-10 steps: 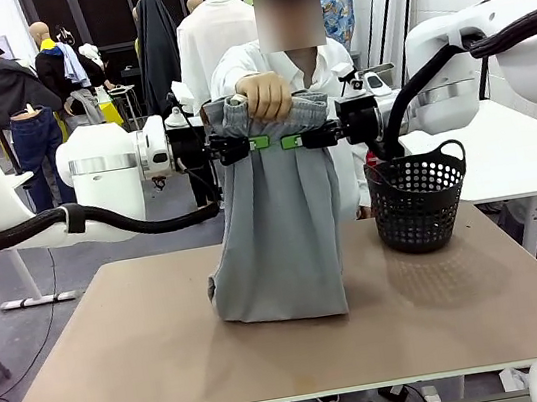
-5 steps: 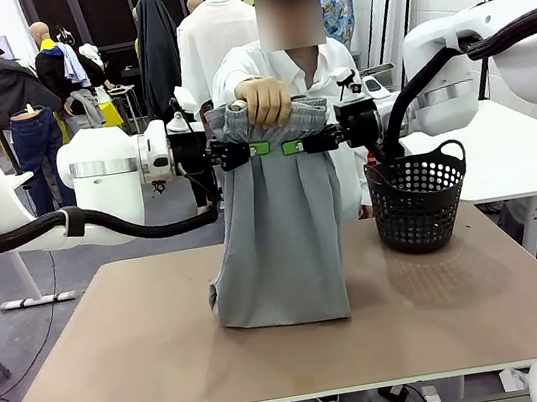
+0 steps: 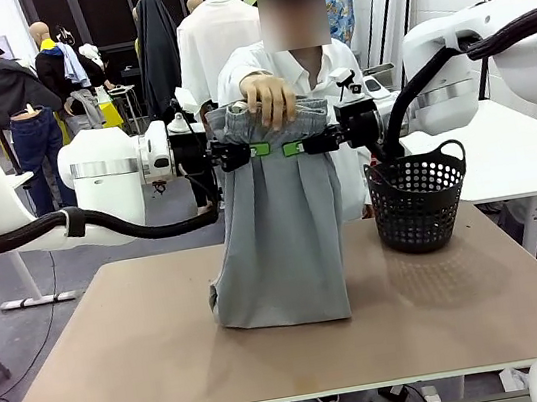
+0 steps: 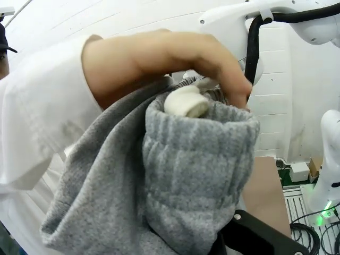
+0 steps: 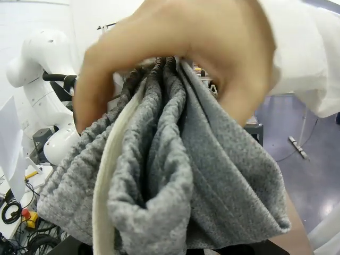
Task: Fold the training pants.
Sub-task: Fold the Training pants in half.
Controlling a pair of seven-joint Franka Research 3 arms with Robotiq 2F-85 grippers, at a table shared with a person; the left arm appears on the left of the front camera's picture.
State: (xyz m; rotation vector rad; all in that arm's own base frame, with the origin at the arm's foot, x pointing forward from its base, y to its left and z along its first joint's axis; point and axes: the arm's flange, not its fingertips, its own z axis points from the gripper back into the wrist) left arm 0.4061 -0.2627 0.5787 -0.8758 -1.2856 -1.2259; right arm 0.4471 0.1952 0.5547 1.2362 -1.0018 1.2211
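The light grey training pants [image 3: 278, 230] hang upright over the table, their lower end hanging straight and flat. My left gripper [image 3: 256, 149] is shut on the cloth just under the waistband from the left, and my right gripper [image 3: 289, 146] is shut on it from the right, the two almost touching. A person's hand [image 3: 267, 97] grips the gathered waistband [image 3: 266, 115] from above. Close up, the left wrist view has the ribbed waistband [image 4: 196, 159] and pale drawstring [image 4: 186, 102] under the hand [image 4: 159, 61]. Under the hand [image 5: 175, 48] in the right wrist view is bunched waistband cloth [image 5: 159, 170].
A black mesh basket [image 3: 418, 197] stands at the table's back right, close to the pants. The brown tabletop [image 3: 149, 350] has free room in front and to the left. The person stands right behind the far edge.
The person's hand has shifted slightly right along the waistband, fingers draping lower. Both grippers stay clamped at the same height, and the pants hang as before.
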